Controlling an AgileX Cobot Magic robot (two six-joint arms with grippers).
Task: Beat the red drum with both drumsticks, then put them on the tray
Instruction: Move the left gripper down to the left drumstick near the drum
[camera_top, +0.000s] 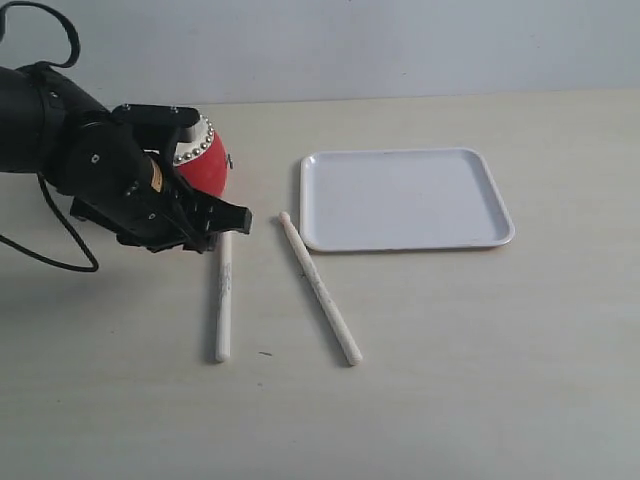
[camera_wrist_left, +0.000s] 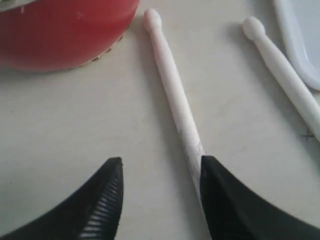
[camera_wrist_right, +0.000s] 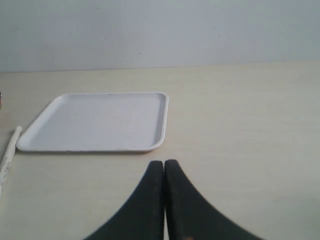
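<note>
While both drumsticks lie flat on the pale table (camera_top: 480, 370), neither is gripped. Nearest are their butt ends. The left drumstick (camera_top: 223, 300) is laid almost straight from near to far, and the right drumstick (camera_top: 320, 288) is slanted, its near end further right and its rounded far tip brought just beside the near left corner of the tray (camera_top: 400, 200). Over the far part of the left drumstick the left gripper (camera_wrist_left: 162, 161) is held low, its black jaws partly open. The shaft is not caught between them: it runs along and under one ribbed finger (camera_wrist_left: 220, 200), and whether it is touched there cannot be told. Beyond that gripper, the left drumstick's tip is seen close to the red drum (camera_top: 205, 168), which stands at the far left, partly hidden by the black arm, its glossy body and a row of studs showing. The white tray is set to the right of the drum, well apart from it, with nothing on it. The right gripper (camera_wrist_right: 164, 165) is seen only from its own wrist, jaws pressed together on nothing, over bare table with the tray beyond.
</note>
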